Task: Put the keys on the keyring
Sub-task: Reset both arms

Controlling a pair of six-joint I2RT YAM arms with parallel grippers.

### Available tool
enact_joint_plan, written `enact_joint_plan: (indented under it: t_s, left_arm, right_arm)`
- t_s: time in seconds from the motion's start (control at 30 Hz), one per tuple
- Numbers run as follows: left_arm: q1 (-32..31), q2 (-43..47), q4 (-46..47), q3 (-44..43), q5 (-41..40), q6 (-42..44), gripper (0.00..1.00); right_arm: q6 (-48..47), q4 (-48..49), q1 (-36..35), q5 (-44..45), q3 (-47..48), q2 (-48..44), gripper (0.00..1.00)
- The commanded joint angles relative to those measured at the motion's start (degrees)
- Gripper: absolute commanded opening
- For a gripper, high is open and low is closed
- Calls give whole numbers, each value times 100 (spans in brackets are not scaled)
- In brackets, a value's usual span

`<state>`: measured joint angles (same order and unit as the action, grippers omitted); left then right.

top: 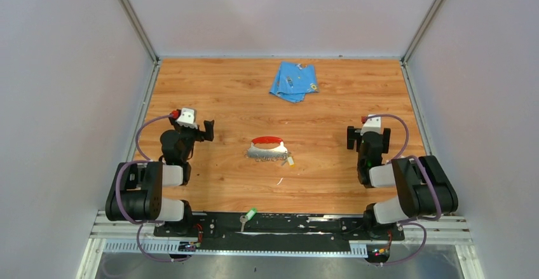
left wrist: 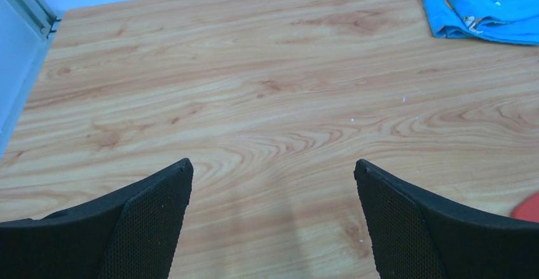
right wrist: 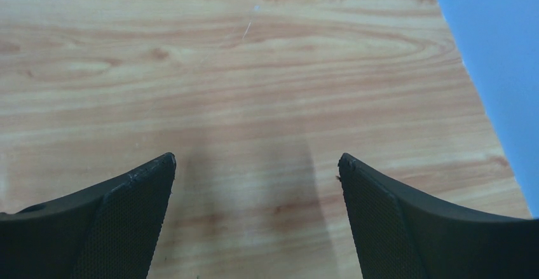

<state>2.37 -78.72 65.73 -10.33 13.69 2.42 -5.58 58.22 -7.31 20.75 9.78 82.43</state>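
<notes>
Currently both your grippers stand with fingers spread wide and nothing between them: the left gripper (top: pixel 207 129) hovers over the wood with the keyring (top: pixel 267 148) well apart at its 4 o'clock, while the right gripper (top: pixel 351 137) has it at 9 o'clock. You'll find the yellow key (top: pixel 290 161) just beside the keyring's 5 o'clock corner, and the green key (top: pixel 249 215) at the keyring's 6 o'clock on the black base rail (top: pixel 286 223), near neither set of fingers.

keyring (top: pixel 267 148) silver, red strip | cloth (top: pixel 294 81) blue | table (top: pixel 216 101) wood-grain
</notes>
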Motion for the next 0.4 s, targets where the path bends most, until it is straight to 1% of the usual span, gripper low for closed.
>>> enact_joint_plan:
  t_s: [0.0, 0.1, 0.37]
  left_arm:
    - [-35, 7, -251, -17, -148, 131, 100]
    - [-35, -36, -96, 22, -157, 123, 100]
    - [-35, -24, -171, -10, -126, 138, 100]
  right_arm:
    - [88, -266, 298, -481, 396, -278, 100]
    - [84, -248, 301, -484, 391, -279, 100]
    - [84, -241, 302, -484, 392, -272, 100]
